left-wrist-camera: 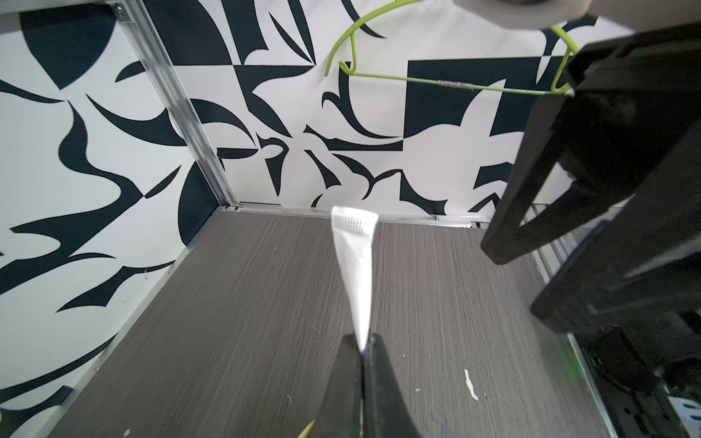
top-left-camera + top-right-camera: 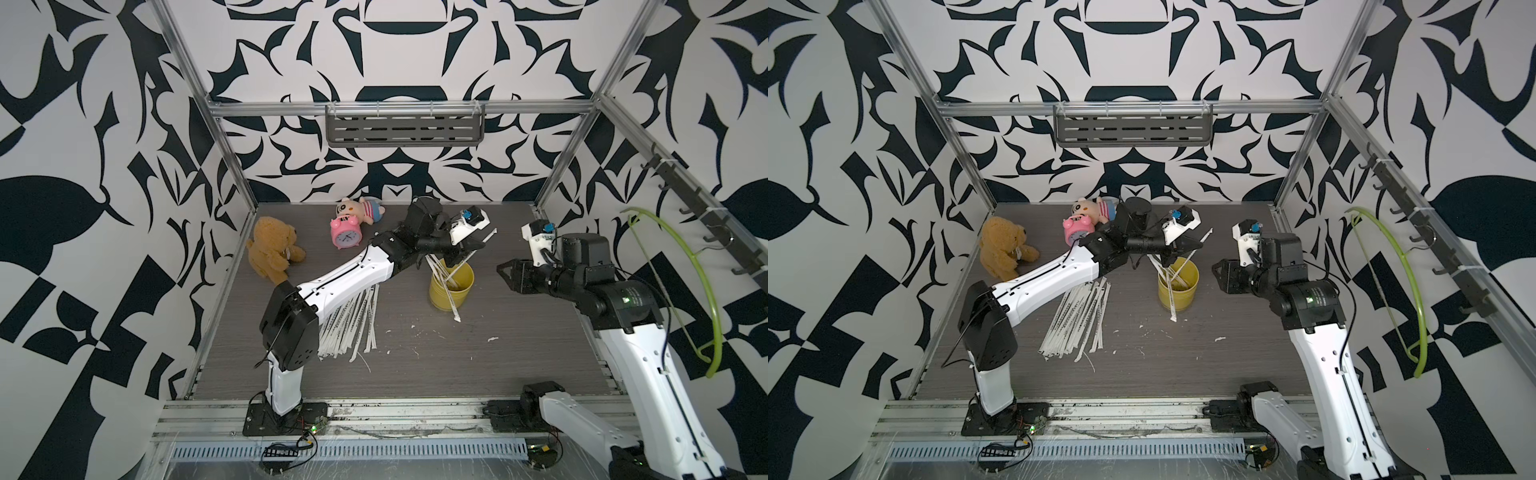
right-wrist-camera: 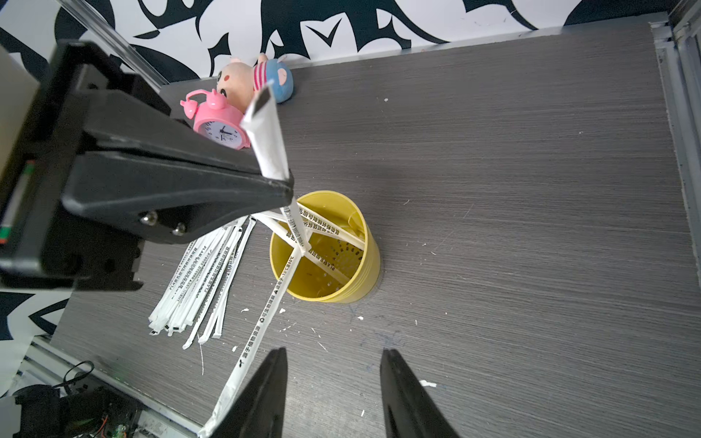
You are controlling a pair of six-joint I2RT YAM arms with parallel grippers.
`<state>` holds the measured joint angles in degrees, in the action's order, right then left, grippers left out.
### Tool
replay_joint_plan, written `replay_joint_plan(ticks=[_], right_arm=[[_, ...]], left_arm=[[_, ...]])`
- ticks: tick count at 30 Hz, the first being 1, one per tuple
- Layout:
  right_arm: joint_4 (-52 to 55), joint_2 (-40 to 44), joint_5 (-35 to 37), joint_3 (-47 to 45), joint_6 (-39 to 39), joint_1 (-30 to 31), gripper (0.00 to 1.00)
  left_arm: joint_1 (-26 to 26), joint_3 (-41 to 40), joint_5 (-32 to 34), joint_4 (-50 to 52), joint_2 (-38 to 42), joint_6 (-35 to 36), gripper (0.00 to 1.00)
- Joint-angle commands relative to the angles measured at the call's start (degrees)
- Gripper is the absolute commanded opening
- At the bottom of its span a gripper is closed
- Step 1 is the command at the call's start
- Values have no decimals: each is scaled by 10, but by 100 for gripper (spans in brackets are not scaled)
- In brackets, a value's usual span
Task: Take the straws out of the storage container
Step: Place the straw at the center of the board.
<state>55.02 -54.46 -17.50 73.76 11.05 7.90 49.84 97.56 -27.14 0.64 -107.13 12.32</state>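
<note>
While the left gripper [image 3: 289,187] pinches one straw [image 3: 267,140] above the yellow cup [image 2: 451,291], which holds a few more, the right gripper [image 3: 333,352] hangs spread and empty and other straws [image 2: 353,328] lie piled on the table [image 2: 457,361].

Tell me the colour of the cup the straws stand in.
Yellow. The cup shows best in the right wrist view.

We count one yellow cup [image 2: 465,291], one pink alarm clock [image 2: 346,237], two plush toys [image 2: 272,249], one green hanger [image 2: 718,328] and some twenty wrapped straws [image 2: 353,324].
</note>
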Motion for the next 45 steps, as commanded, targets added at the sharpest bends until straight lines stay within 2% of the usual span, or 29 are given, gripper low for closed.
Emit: replay_joint_plan(ticks=[1, 8, 15, 17, 21, 24, 27, 29, 30, 33, 36, 38, 45], right_arm=[[-16, 2, -34, 5, 4, -2, 45], [-41, 0, -96, -14, -1, -1, 46], [-100, -29, -133, -26, 10, 14, 43], [-119, -42, -130, -26, 15, 31, 43], [-134, -84, -65, -10, 11, 102, 43], [-155, -108, -55, 2, 18, 137, 43], [-182, -117, -52, 8, 34, 150, 42], [-194, -123, -49, 12, 41, 155, 42], [-196, -128, -49, 16, 43, 159, 42], [-194, -144, -43, 28, 45, 168, 42], [-190, -153, -36, 37, 45, 178, 42], [-190, -153, -33, 37, 43, 182, 42], [-182, -143, -18, 26, 39, 183, 42]], left_arm=[[1, -3, 2, -73, 42, -38, 0], [1, -7, 22, -85, 91, -40, 0], [0, -53, 107, -68, 188, -30, 0], [-1, -75, 146, -37, 226, -29, 0], [-14, -126, 238, 84, 307, -48, 0], [-54, -179, 267, 180, 373, -110, 0], [-129, -222, 249, 289, 408, -174, 0], [-188, -236, 227, 355, 408, -218, 0], [-218, -241, 196, 386, 399, -226, 0], [-270, -249, 140, 451, 348, -238, 0], [-279, -243, 103, 498, 266, -242, 0], [-279, -250, 96, 495, 221, -243, 0], [-276, -314, 87, 369, 155, -303, 0]])
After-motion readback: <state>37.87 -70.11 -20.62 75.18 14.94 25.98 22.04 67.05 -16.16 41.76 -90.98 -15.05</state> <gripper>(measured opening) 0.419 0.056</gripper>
